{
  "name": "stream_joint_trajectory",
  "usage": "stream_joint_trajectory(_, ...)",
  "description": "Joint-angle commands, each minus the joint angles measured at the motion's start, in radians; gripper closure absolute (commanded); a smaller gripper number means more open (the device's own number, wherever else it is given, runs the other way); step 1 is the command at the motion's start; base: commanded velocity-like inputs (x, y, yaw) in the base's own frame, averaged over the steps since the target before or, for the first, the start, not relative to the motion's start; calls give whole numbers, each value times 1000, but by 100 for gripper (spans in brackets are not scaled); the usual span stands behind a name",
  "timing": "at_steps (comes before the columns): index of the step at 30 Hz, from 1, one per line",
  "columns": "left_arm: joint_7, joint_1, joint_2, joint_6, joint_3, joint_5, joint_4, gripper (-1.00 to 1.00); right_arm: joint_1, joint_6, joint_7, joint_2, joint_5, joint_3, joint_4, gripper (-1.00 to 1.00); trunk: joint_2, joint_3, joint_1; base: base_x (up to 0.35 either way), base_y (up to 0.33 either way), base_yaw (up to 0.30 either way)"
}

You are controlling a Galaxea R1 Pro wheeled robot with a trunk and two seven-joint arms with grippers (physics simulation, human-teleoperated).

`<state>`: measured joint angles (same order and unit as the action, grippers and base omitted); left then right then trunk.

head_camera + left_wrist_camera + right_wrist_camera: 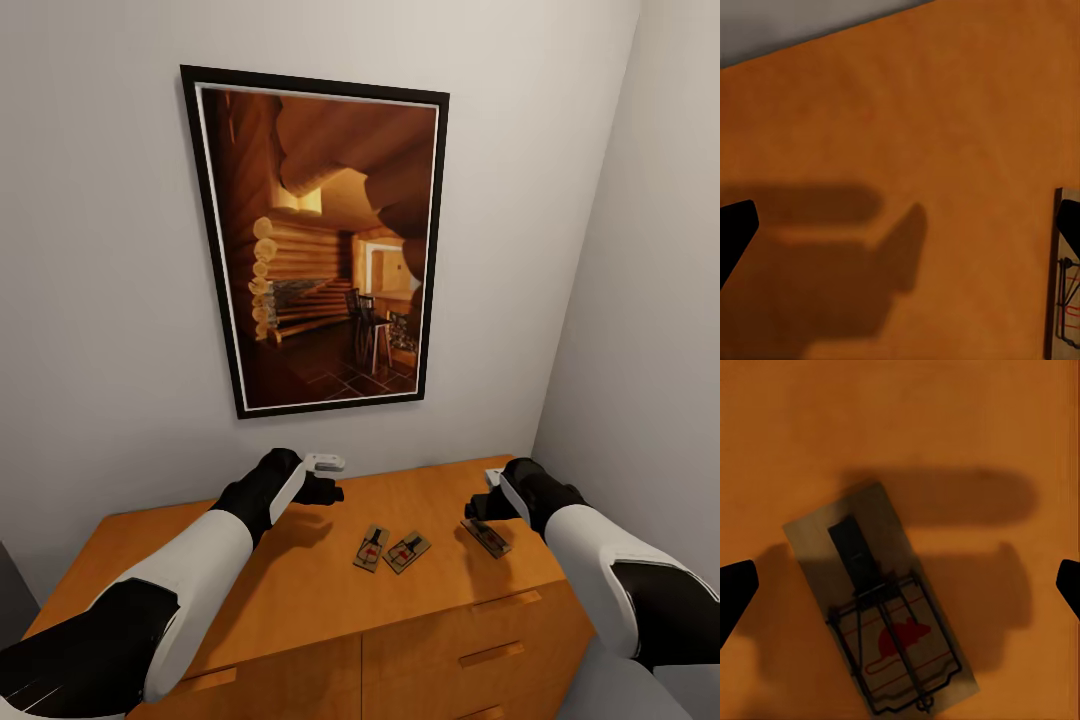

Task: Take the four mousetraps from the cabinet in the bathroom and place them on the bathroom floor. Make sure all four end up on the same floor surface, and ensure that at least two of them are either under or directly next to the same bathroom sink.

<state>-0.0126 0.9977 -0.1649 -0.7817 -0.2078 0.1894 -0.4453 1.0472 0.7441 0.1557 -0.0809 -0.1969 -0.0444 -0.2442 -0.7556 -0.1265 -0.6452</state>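
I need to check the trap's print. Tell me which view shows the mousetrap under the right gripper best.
The right wrist view: the mousetrap lies flat between open fingers, red mouse print and wire clear. The head view shows it small and dark beside the right gripper.

No words, numbers or brand names can be read anywhere. The mousetrap [879,607] near the cabinet's [300,590] right edge carries only a red mouse silhouette and thin red lines printed on its board.

Two plain off-white walls [100,250] meet in a corner at the right. On the facing wall hangs a tall black-framed picture [320,240] of a warm-lit log cabin interior. Soft, even light casts blurred shadows.
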Motion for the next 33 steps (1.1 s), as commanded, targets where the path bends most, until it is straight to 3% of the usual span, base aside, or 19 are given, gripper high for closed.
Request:
stream_joint_trajectory(1, -1, 1, 1, -4, -5, 5, -1, -100, 1, 4, 10, -1, -10, -5, -2, -100, -1, -2, 0, 0, 0, 0)
stream_joint_trajectory(13, -1, 1, 1, -4, -5, 5, -2, -100, 1, 4, 48, -6, -11, -5, -2, -100, -1, -2, 0, 0, 0, 0)
stream_joint_trajectory(33, -1, 1, 1, -4, -5, 4, -2, -100, 1, 6, 56, -6, -11, -5, 0, -100, -1, -2, 0, 0, 0, 0)
